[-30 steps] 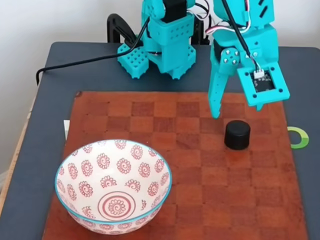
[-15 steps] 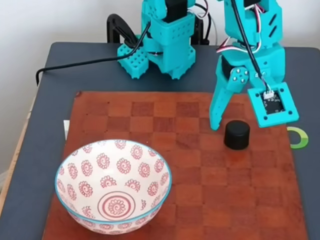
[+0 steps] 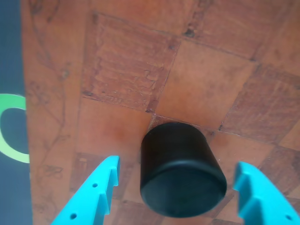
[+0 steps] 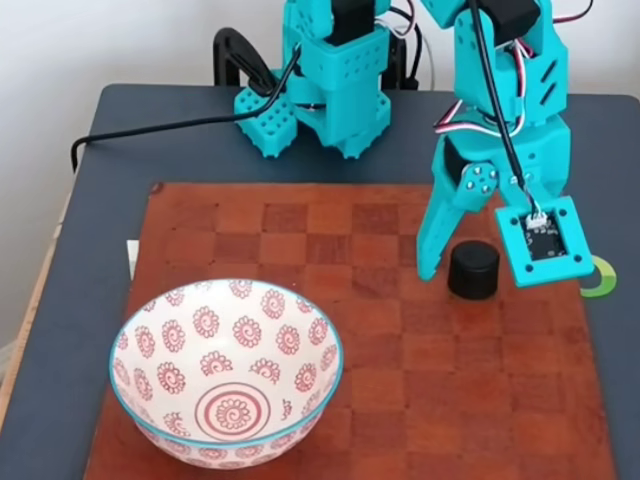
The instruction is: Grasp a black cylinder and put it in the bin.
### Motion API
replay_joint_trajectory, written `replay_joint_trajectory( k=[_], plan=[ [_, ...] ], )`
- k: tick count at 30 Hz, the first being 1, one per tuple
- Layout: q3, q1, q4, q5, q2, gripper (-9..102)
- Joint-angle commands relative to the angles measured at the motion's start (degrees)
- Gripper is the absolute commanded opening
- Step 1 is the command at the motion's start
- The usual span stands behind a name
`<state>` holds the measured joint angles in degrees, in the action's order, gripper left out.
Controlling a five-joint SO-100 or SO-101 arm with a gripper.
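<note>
With the turquoise fingers spread wide and holding nothing, the black cylinder stands between them on the chequered wooden board, a clear gap showing on each side in the other view. To do the grasp well, I judge the gripper should sink a little further so the tips reach the cylinder's lower half, stay centred on it, then close evenly so neither finger nudges it aside. Compared with half a second ago, the gripper has come down and forward from behind the cylinder to straddle it; the cylinder itself has not moved. The bin sits well to the cylinder's left in the fixed view, on the same board atop the dark worktop.
</note>
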<state>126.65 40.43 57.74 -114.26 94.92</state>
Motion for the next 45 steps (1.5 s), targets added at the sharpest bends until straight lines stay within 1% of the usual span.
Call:
replay_joint_trajectory(
  k=[1, 27, 32, 45],
  plan=[
    [-2.29, 0.18, -0.44, 0.26, 0.09, 27],
    [-1.05, -2.46, -0.09, 0.70, 0.00, 26],
    [-1.05, -2.46, 0.09, 0.44, 0.00, 18],
    [-0.53, -2.55, 0.35, -0.26, 0.53, 17]
  ],
)
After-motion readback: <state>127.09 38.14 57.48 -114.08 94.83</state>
